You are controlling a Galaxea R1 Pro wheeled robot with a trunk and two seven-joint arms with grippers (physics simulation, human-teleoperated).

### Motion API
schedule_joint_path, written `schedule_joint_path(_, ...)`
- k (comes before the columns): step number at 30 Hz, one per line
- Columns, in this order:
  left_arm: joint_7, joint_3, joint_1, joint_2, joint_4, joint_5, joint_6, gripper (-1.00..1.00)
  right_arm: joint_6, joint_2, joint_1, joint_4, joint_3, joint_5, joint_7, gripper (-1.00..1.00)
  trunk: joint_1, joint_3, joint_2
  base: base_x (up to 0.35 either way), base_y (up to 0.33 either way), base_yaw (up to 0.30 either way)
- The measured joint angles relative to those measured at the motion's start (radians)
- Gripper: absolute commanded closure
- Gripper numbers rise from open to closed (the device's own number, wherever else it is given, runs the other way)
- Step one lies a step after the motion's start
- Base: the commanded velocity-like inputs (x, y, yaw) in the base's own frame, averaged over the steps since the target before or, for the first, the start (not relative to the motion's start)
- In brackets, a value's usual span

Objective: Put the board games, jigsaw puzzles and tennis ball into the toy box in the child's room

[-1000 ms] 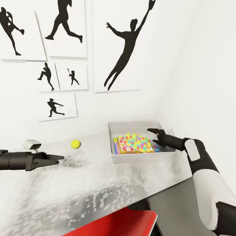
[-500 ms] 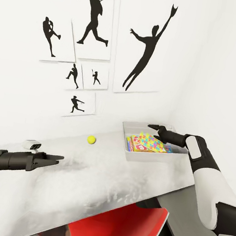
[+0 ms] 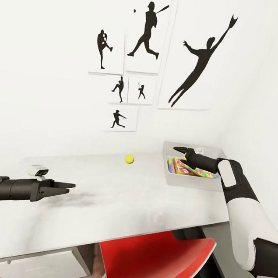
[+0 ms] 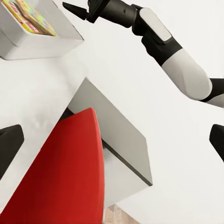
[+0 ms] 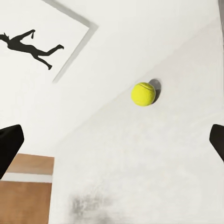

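Small yellow tennis ball (image 3: 129,159) resting on mottled grey-white counter (image 3: 117,198), apart from shallow pale grey toy box (image 3: 182,180). Right gripper (image 3: 179,149) spread, empty, over box. Left gripper (image 3: 71,186) spread, empty, above counter.

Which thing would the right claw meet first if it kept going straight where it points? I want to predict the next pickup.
Probably the tennis ball: the right claw aims along the table toward it, nothing between. Depth is uncertain.
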Motion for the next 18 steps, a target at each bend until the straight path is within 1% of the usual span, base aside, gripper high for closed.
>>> schedule_joint_path(18,0.0,0.001,0.0,0.0,0.0,0.001,0.0,-1.0,-0.003,0.004,0.0,-0.002,0.002,0.001,-0.003,-1.0,0.0,0.0,0.0,-0.007,0.004,0.003)
